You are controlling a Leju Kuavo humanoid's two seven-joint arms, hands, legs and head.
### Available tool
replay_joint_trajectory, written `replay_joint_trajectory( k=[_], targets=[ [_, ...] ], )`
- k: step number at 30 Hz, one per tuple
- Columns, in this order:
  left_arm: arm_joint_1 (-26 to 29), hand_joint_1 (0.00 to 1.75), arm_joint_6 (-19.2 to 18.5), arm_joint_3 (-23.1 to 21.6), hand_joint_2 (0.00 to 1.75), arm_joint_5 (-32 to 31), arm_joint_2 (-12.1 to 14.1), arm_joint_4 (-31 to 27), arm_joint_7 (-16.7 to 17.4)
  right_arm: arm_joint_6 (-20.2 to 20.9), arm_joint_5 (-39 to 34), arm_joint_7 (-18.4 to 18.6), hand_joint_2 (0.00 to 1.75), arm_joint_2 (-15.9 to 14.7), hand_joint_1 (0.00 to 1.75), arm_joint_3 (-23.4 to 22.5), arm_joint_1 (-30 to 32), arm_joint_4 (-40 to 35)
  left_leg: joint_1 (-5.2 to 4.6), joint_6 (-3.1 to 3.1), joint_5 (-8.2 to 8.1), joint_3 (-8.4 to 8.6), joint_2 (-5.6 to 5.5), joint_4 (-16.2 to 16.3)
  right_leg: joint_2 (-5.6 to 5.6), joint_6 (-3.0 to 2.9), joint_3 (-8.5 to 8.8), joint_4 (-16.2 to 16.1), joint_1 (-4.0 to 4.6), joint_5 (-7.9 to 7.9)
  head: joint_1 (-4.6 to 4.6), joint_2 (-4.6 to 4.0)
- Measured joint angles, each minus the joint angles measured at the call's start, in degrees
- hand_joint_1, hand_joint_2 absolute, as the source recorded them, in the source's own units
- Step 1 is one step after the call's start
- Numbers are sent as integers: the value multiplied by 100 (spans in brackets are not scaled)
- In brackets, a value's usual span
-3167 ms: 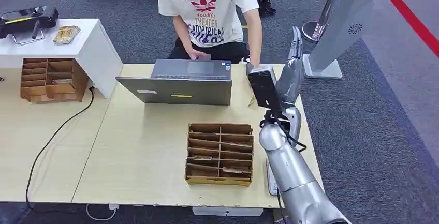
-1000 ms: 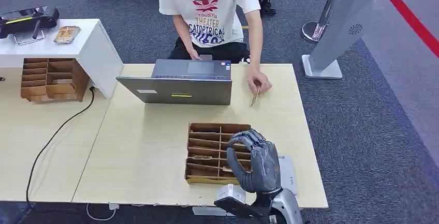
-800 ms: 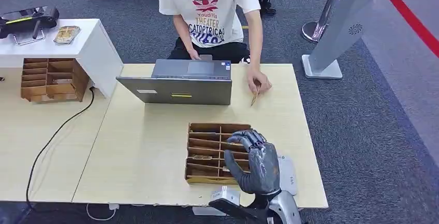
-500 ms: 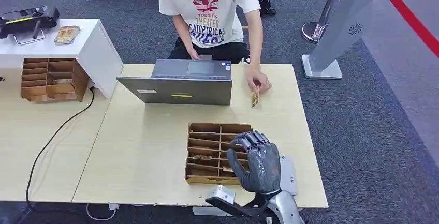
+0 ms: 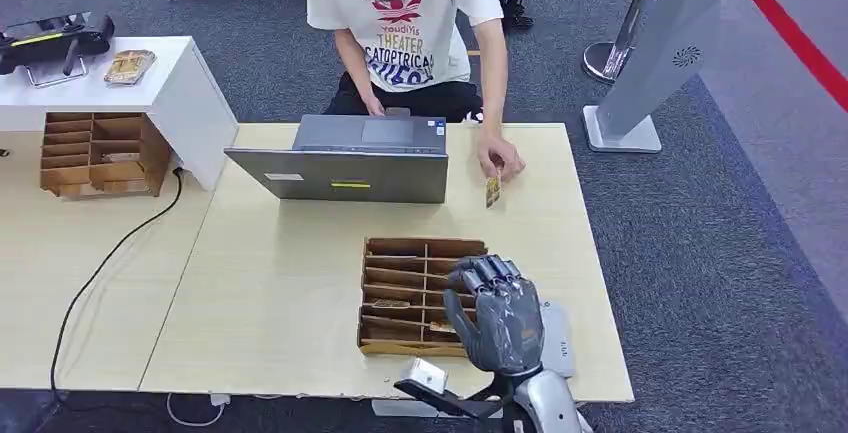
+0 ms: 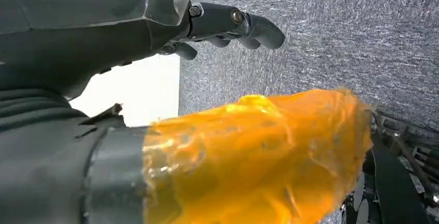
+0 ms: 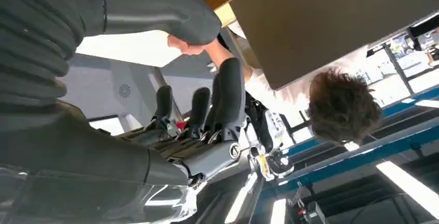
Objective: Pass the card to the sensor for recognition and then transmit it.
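A person's hand [image 5: 501,164] holds a small tan card [image 5: 492,191] upright on the far right of the light wooden table [image 5: 270,293]. My right hand [image 5: 495,315] hovers low over the right end of the wooden card box [image 5: 400,249], fingers raised and apart, with nothing in it. A flat white sensor [image 5: 557,339] lies on the table just right of that hand. In the right wrist view the right hand [image 7: 171,146] shows bent fingers [image 7: 228,94]. My left hand [image 6: 129,22], its thumb [image 6: 248,151] wrapped in orange tape, hangs over grey carpet and holds nothing.
An open laptop [image 5: 340,175] stands between the person and the card box. A second wooden box [image 5: 95,153] sits on the left table beside a white cabinet [image 5: 160,83]. A black cable [image 5: 100,263] trails across the left table. A grey stand [image 5: 650,63] rises at the far right.
My right arm, stretched toward the person 3.2 s ago, has drawn back and the hand sinks slightly over the card box. The person has tipped the card upright.
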Motion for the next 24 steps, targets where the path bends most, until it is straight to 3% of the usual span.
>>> replay_joint_trajectory(
  k=[12,14,19,20,24],
  targets=[
    [0,0,0,0,0,0,7,0,0,2,100,103,175,-2,77,2,-55,96,0,0,0,0,0,0,0,0,0,0,0,0,0,0],
    [1,0,-2,0,0,0,7,0,0,2,144,151,175,-9,84,2,-73,113,0,0,0,0,0,0,0,0,0,0,0,0,0,0],
    [2,0,-18,0,0,-9,7,0,0,13,205,201,175,-22,77,2,-159,192,0,0,0,0,0,0,0,0,0,0,0,0,0,0],
    [2,0,-20,0,0,-9,7,0,0,15,205,203,175,-24,86,2,-179,208,0,0,0,1,0,0,0,0,0,0,0,0,2,0],
    [1,0,-37,0,0,-17,9,0,0,33,208,205,175,-28,75,0,-268,302,0,0,0,1,0,0,0,0,0,0,0,0,0,0]
  ],
)
